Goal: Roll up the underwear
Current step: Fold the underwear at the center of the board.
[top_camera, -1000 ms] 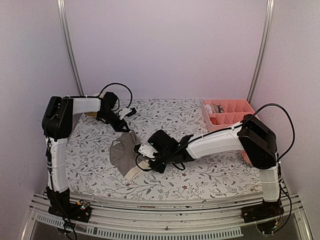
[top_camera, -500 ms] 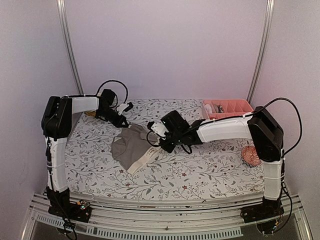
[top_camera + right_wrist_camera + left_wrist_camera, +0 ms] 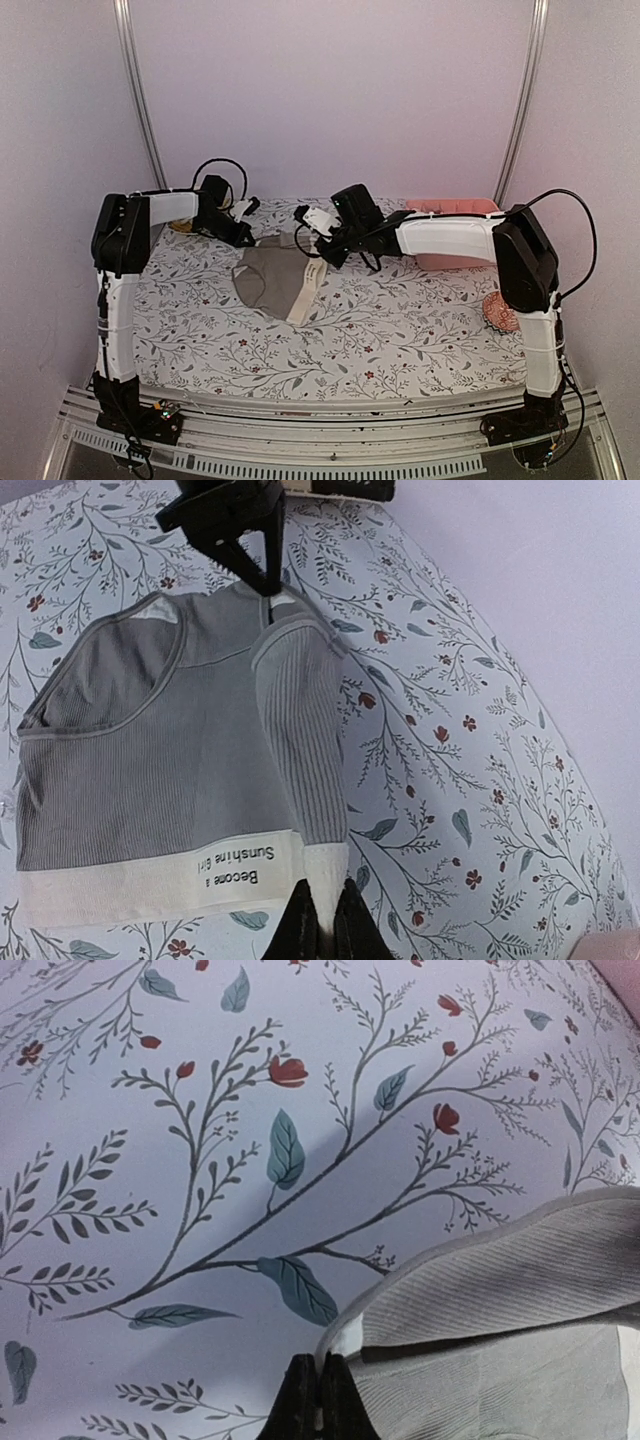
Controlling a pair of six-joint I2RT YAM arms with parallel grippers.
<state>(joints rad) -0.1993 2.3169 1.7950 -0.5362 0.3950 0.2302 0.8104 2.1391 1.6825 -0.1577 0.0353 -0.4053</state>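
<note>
Left gripper (image 3: 320, 1385) — jaws closed, pinching the hem of the taupe underwear (image 3: 150, 750) lying on the floral tablecloth (image 3: 200, 1110). One side panel appears folded inward; no roll is yet formed. Right gripper (image 3: 325, 900) — jaws closed on the end of the cream waistband (image 3: 150, 885).

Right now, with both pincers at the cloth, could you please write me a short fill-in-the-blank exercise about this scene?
1. The left pincer is ___ on the underwear.
2. The right pincer grips the underwear by its cream ___.
3. The pink knitted ball lies on the ___ side of the table.

Missing words: shut; waistband; right.
</note>
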